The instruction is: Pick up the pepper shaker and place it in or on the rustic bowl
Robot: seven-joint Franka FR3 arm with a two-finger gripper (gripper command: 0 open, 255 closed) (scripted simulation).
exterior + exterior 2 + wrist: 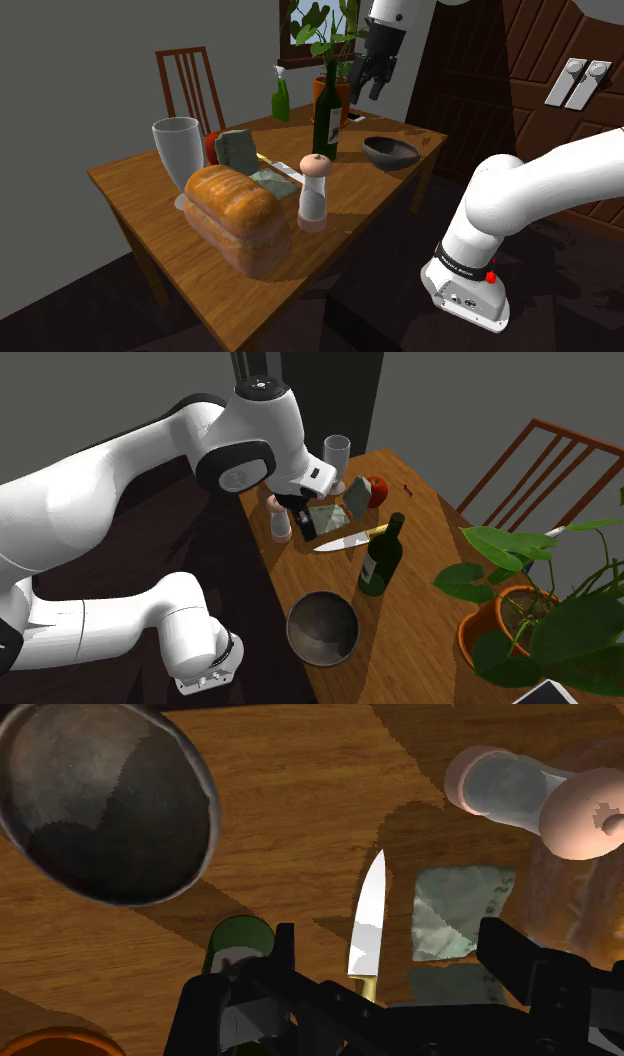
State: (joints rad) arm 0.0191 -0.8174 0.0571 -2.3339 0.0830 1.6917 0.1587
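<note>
Judging by how things lie, none of the task is done. The pepper shaker (314,187) stands upright on the bench (140,195), just beside the bread loaf (238,215), and nothing touches it. Farther back, the dark bowl (390,151) sits near the bench's edge with nothing in it. The jaws hang high over the bench, roughly above the wine bottle (327,115), spread apart with nothing between them. The whole job is still left: coming down on the shaker, closing on it, lifting it, carrying it over to the bowl and letting go.

Counted from near to far, there is one loaf, one shaker, one tall glass (178,150), one knife (368,919), two greyish blocks (460,909) that cannot be identified, one red apple (212,146), one wine bottle, one bowl, one green spray bottle (281,97), one potted plant (335,40) and one chair (190,85).
</note>
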